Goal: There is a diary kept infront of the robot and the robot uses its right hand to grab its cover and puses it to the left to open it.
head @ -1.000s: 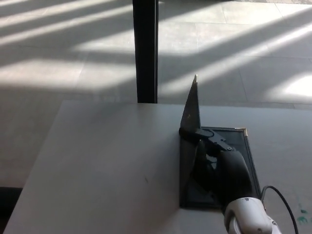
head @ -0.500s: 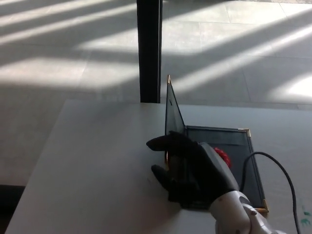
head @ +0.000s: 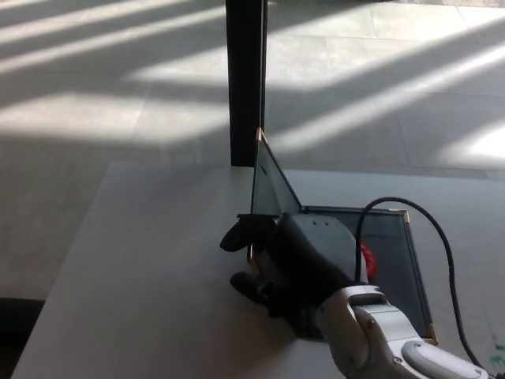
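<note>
A dark diary (head: 392,257) with gold corners lies on the grey table (head: 150,260), right of centre. Its cover (head: 268,188) is raised and leans to the left past upright, its top corner pointing at the black post. My right hand (head: 288,260) comes in from the lower right and is wrapped over the cover's near edge. The thumb and fingers (head: 237,234) stick out on the cover's left side. The near part of the cover and the spine are hidden behind the hand. My left hand does not show.
A black post (head: 246,79) stands just behind the table's far edge, in line with the cover. A black cable (head: 439,237) loops from my right wrist over the diary's right page. Sunlit tiled floor lies beyond the table.
The cover has swung left, from leaning right of upright to leaning left. My right hand has moved left with it, and its fingers now reach past the spine.
</note>
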